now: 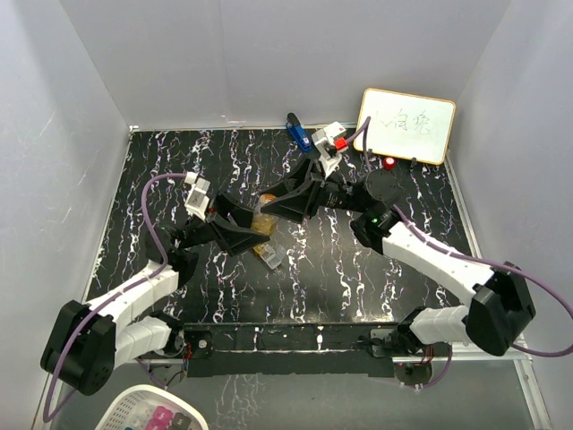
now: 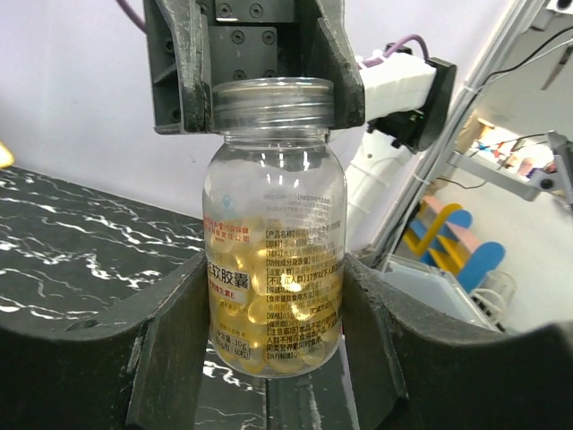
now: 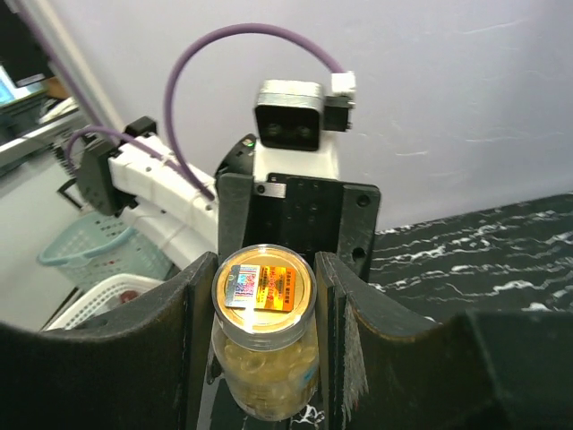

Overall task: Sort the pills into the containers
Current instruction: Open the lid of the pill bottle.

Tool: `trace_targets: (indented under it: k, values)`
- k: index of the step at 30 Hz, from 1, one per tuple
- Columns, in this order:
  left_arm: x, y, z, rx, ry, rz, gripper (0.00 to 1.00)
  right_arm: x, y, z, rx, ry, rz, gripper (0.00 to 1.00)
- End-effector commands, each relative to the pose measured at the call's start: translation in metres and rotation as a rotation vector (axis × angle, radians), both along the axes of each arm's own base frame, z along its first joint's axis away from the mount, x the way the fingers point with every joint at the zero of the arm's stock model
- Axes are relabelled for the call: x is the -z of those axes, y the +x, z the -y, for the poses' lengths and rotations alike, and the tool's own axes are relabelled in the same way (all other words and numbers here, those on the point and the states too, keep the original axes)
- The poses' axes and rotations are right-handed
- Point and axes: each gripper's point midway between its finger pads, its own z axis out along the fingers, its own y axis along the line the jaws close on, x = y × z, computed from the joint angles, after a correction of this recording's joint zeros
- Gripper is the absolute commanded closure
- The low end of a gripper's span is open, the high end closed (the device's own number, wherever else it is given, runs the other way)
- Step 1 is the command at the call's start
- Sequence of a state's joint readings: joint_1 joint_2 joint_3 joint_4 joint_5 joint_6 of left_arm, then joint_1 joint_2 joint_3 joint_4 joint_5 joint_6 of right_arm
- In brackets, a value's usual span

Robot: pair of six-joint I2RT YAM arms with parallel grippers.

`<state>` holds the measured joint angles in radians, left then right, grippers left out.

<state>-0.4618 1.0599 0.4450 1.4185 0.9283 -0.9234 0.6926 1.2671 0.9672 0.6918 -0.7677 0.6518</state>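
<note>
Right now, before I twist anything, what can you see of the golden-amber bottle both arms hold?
The clear plastic bottle of golden-amber softgel capsules has a printed label with red and black characters around its body. Its ribbed clear top bears a shiny gold holographic sticker. The left pincer clamps its body, and the right pincer grips the top.

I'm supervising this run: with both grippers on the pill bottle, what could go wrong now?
1. The right gripper clamps the cap; twisting may spin the golden-amber bottle inside the left gripper.
2. Once uncapped, capsules could spill onto the table, missing the small clear box.
</note>
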Motion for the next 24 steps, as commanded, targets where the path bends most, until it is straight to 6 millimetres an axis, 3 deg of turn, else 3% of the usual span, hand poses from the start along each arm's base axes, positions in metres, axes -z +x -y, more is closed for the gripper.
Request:
trace_targets:
  k: [1,12,18,24]
  values:
    - [-0.047,-0.053,-0.013,0.132,-0.115,0.311,1.0,-0.006,-0.01,0.0,-0.131,0.058,0.062,1.0]
    - [-0.052,-0.064,-0.015,0.158,-0.114,0.327,1.0,-0.014,-0.032,0.002,-0.292,0.06,0.217,1.0]
    - [-0.05,-0.063,-0.014,0.162,-0.107,0.325,1.0,-0.02,-0.049,0.01,-0.395,0.12,0.206,0.91]
    - [-0.049,-0.064,-0.014,0.167,-0.103,0.332,1.0,-0.024,-0.051,0.011,-0.5,0.207,0.161,0.84]
